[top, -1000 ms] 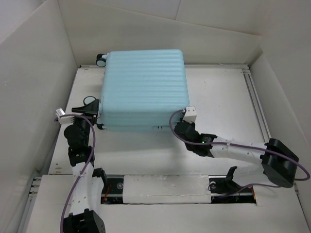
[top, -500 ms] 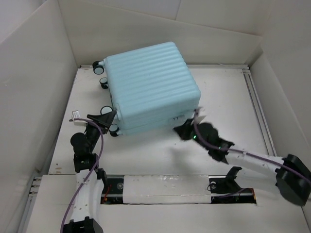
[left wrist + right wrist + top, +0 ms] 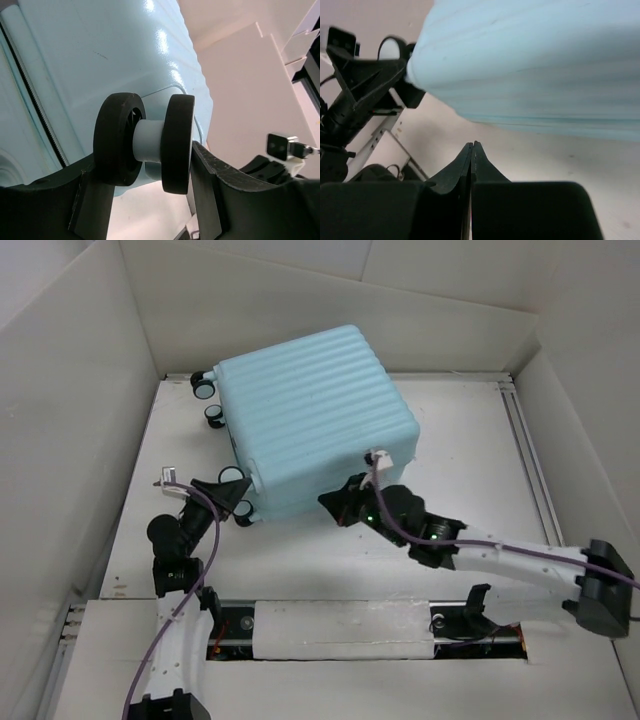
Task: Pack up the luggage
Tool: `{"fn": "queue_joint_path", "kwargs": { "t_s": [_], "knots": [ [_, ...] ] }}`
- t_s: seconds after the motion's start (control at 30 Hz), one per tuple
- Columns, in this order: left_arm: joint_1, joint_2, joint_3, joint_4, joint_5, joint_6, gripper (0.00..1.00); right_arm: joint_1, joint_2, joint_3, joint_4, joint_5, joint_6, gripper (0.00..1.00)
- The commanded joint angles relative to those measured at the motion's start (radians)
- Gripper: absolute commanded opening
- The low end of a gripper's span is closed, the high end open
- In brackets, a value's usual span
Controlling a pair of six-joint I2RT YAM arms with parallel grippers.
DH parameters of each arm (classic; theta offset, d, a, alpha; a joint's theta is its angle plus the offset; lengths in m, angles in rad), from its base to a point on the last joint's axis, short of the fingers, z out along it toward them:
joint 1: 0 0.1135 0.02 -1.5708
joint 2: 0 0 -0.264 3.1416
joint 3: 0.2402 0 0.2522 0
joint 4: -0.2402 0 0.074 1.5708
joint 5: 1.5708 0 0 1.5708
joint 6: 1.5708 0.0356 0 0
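Lying: the luggage [image 3: 315, 410], closed and flat on the worktop [image 3: 470, 440], ribbed shell up, towards the far left.
Pointing: wheel end to the left, long axis slanting from near left to far right.
Left end effector [image 3: 145, 160]: fingers clasping a caster wheel [image 3: 177, 145] at the near-left corner.
Right end effector [image 3: 471, 145]: fingers pressed together, empty, tips just beside the luggage's near edge.

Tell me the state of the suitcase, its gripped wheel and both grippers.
suitcase: closed, lying flat, ribbed shell up.
left gripper: shut on the caster wheel.
caster wheel: clamped between the left gripper's two fingers.
right gripper: shut, empty, pointing at the suitcase.
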Motion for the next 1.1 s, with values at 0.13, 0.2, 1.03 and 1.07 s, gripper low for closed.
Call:
{"fn": "queue_joint_path", "kwargs": {
  "t_s": [0.13, 0.2, 1.03, 1.07],
  "knots": [
    [-0.017, 0.067, 0.104, -0.08, 0.039, 0.185, 0.0, -0.406, -0.348, -0.232, -0.244, -0.058, -0.094, 0.1],
    [-0.017, 0.078, 0.127, -0.08, 0.027, 0.198, 0.0, -0.51, -0.376, -0.294, -0.244, -0.115, -0.103, 0.36],
    [0.058, 0.22, 0.234, -0.123, -0.122, 0.195, 0.0, -1.049, 0.153, -0.17, 0.332, -0.821, -0.378, 0.61],
    [0.058, 0.208, 0.243, -0.123, -0.122, 0.195, 0.0, -1.049, 0.164, -0.159, 0.333, -0.844, -0.378, 0.61]
  ]
}}
